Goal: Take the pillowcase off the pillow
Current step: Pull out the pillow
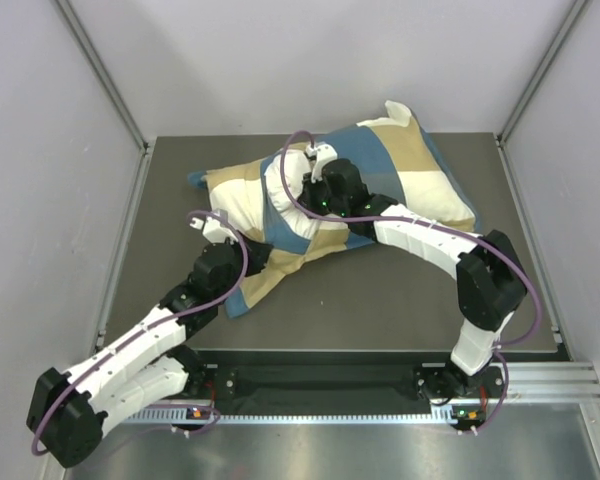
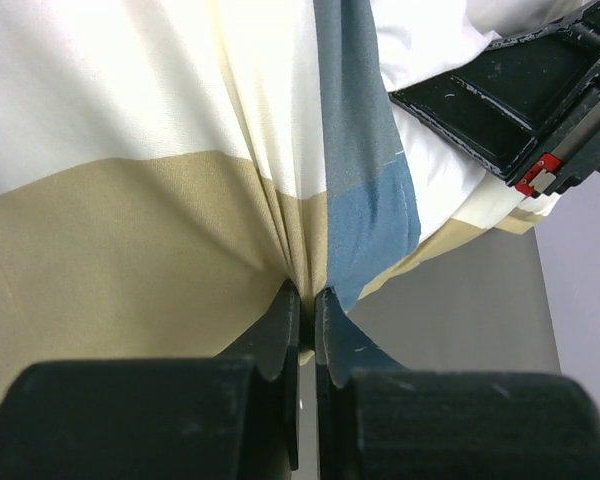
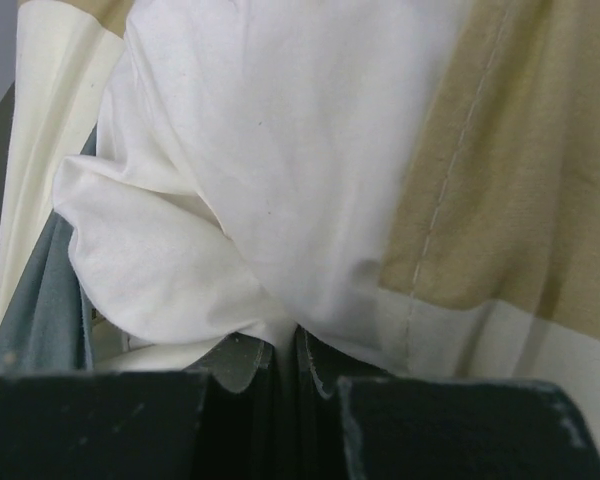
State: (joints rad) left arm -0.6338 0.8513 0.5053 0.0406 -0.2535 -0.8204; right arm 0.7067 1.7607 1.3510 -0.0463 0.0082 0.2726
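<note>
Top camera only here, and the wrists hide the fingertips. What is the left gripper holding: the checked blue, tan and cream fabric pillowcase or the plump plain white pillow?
Observer: The left gripper is shut on a gathered fold of the pillowcase, where tan meets blue.
Operator: And the right?
Observer: The right gripper is shut on a bulge of the white pillow.
Operator: Cover caught too?
Observer: Cannot tell; tan and cream cover lies right beside its fingers.
</note>
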